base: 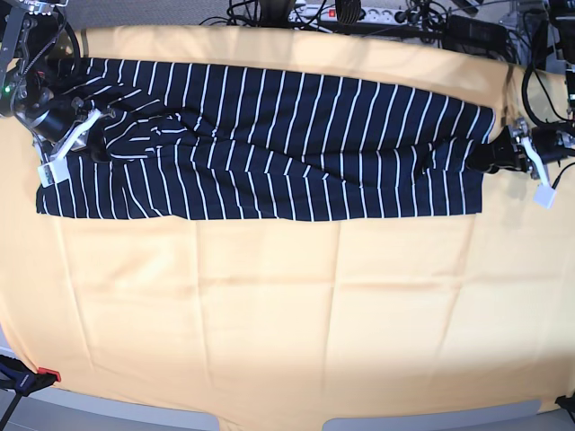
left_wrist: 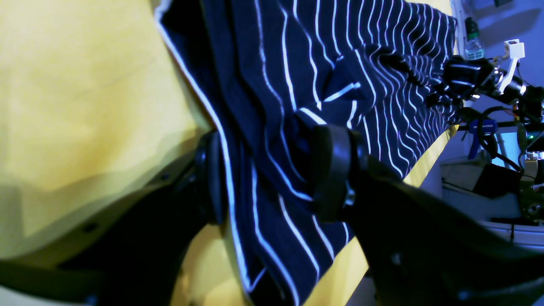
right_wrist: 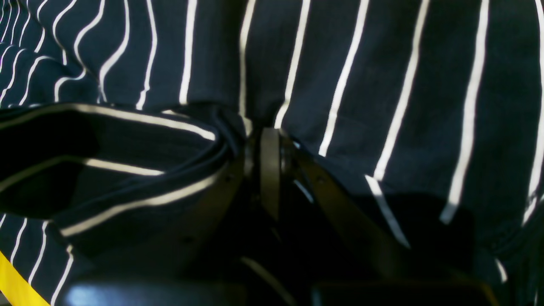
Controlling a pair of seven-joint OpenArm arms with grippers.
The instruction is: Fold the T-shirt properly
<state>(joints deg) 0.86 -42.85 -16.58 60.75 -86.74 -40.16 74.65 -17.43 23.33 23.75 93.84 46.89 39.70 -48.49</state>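
Note:
The dark navy T-shirt [base: 269, 144] with thin white stripes lies as a long band across the far part of the yellow table [base: 287, 305]. My left gripper [base: 490, 158] is at the band's right end. In the left wrist view its jaws [left_wrist: 272, 178] stand on either side of a thick bunch of the T-shirt [left_wrist: 297, 63] but do not yet grip it. My right gripper [base: 94, 133] is at the band's left end. In the right wrist view it [right_wrist: 268, 140] is shut on a fold of the T-shirt [right_wrist: 382, 85].
Cables and power strips [base: 359, 13] lie behind the table's far edge. A red-and-black clamp [base: 27, 377] sits at the front left corner. In the left wrist view, equipment and cables [left_wrist: 501, 170] stand beyond the table's edge.

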